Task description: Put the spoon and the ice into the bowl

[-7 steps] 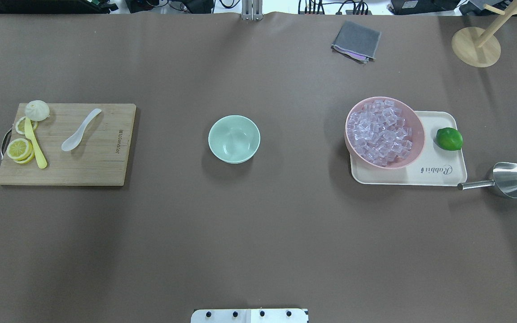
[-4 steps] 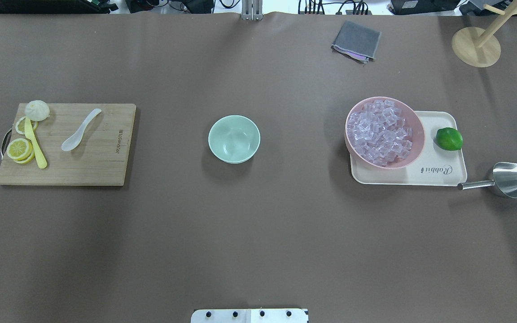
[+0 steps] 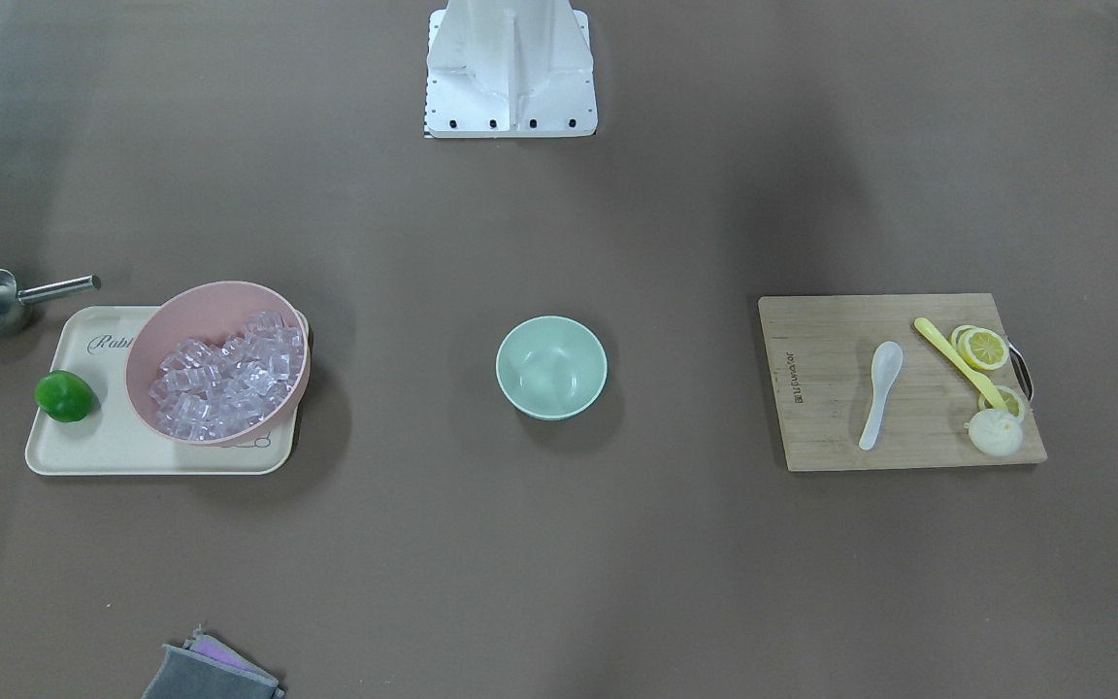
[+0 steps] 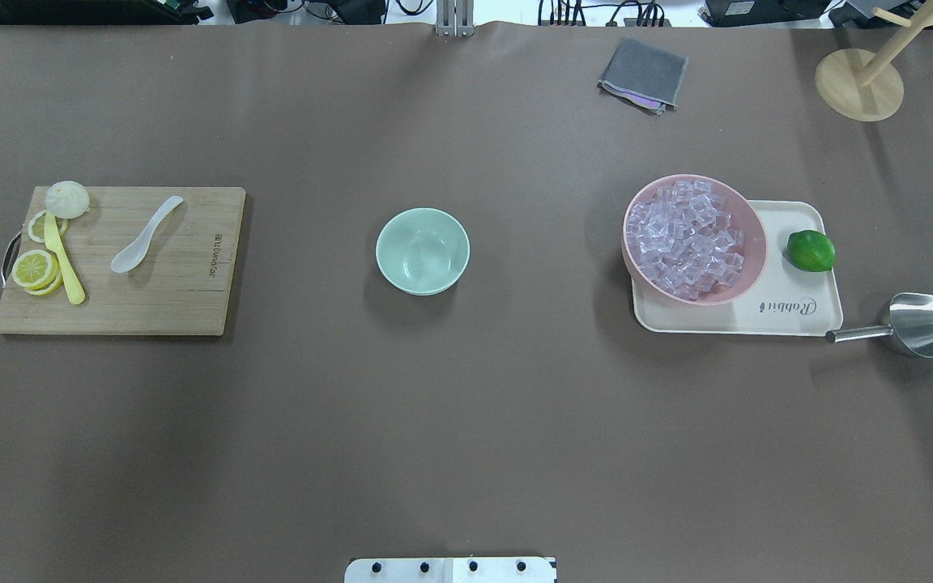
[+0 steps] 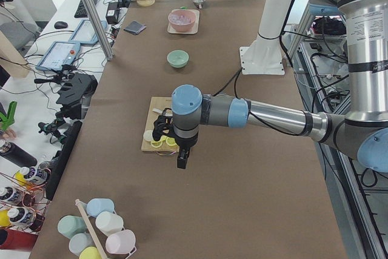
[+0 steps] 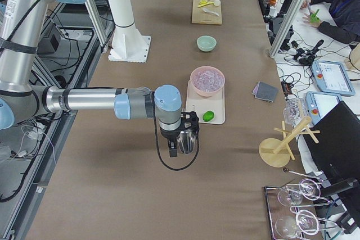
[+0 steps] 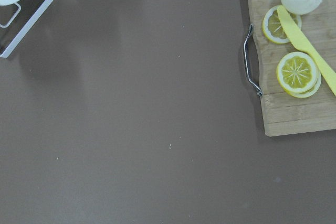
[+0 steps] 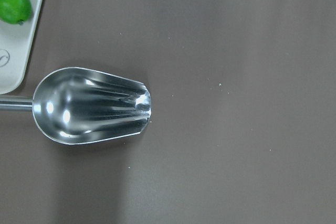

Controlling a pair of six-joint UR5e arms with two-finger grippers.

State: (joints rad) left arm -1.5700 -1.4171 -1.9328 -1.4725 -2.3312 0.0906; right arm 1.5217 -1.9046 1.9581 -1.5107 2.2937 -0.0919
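Note:
The white spoon (image 4: 145, 236) lies on the wooden cutting board (image 4: 183, 291) at the table's left; it also shows in the front view (image 3: 881, 393). The mint-green bowl (image 4: 423, 250) stands empty at the table's middle. Ice cubes (image 4: 689, 240) fill the pink bowl (image 4: 627, 251) on the beige tray (image 4: 798, 312) at the right. My left gripper (image 5: 180, 162) hangs above the table just outside the board's handle end. My right gripper (image 6: 174, 149) hangs over the metal scoop (image 8: 92, 106). I cannot tell whether either is open or shut.
A yellow knife (image 4: 64, 267), lemon slices (image 4: 35, 269) and a bun (image 4: 66, 198) share the board. A lime (image 4: 811, 250) sits on the tray, the scoop (image 4: 920, 324) right of it. A grey cloth (image 4: 643, 73) and a wooden stand (image 4: 859, 85) are at the far right.

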